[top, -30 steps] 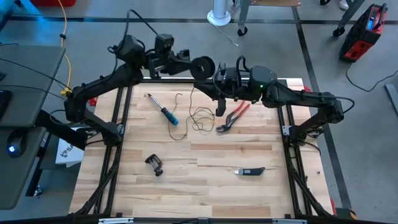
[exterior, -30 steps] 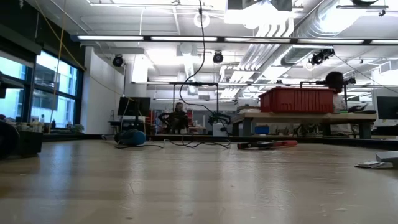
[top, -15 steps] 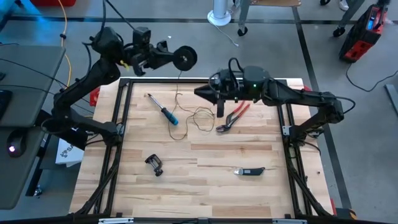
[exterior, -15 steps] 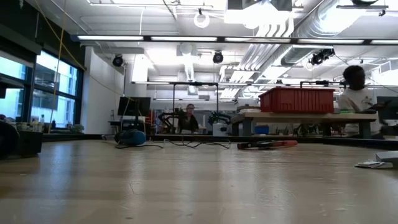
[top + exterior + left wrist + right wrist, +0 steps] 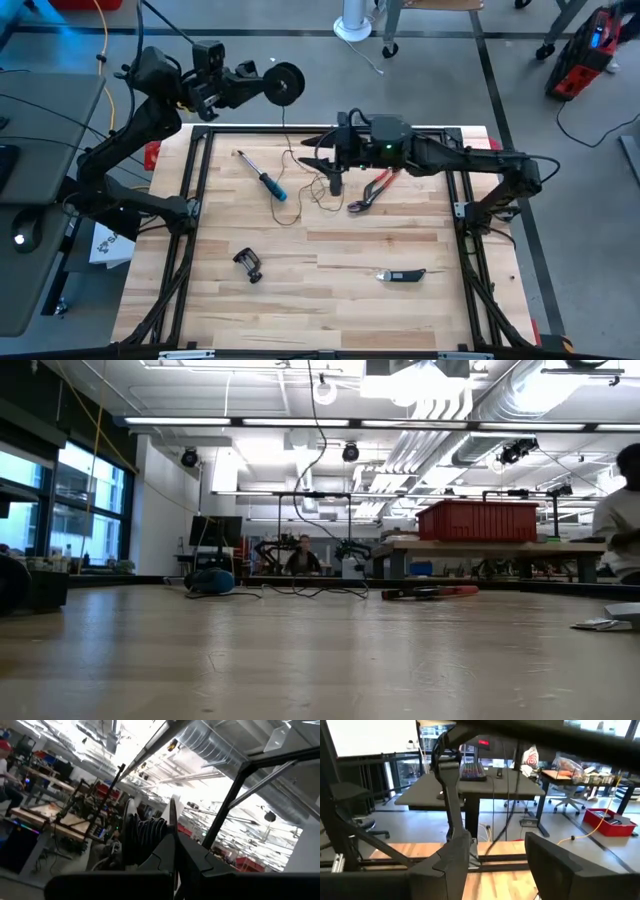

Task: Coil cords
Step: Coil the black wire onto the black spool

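The small round black reel [image 5: 285,84] hangs high by the table's far edge, left of its middle, with my left gripper [image 5: 262,86] shut on it. The left wrist view shows dark cord wound on the reel [image 5: 144,834]. The thin dark cord [image 5: 287,135] drops from the reel to loose loops [image 5: 320,186] lying on the table's far middle. My right gripper [image 5: 316,160] hovers level over those loops, pointing toward the table's left. It is open [image 5: 497,865] and I see nothing between its fingers. My left gripper holds the reel by one of its flat flanges [image 5: 171,815], pinched between the two shut fingers [image 5: 176,851]. The fingers slant upward and point toward the table's right. The reel is lifted clear with its discs on edge, and the cord trails slack below it.
Red pliers [image 5: 374,189] lie just right of the loops and a blue-handled screwdriver [image 5: 264,179] just left of them. A black clamp [image 5: 248,264] and a dark utility knife [image 5: 402,275] lie nearer the front edge. Black frame rails [image 5: 190,190] run along both table sides.
My left gripper has carried the reel up and toward the far left, away from my right gripper, drawing more cord off the table. My right gripper has gone left and slightly down over the loops, and it has opened.
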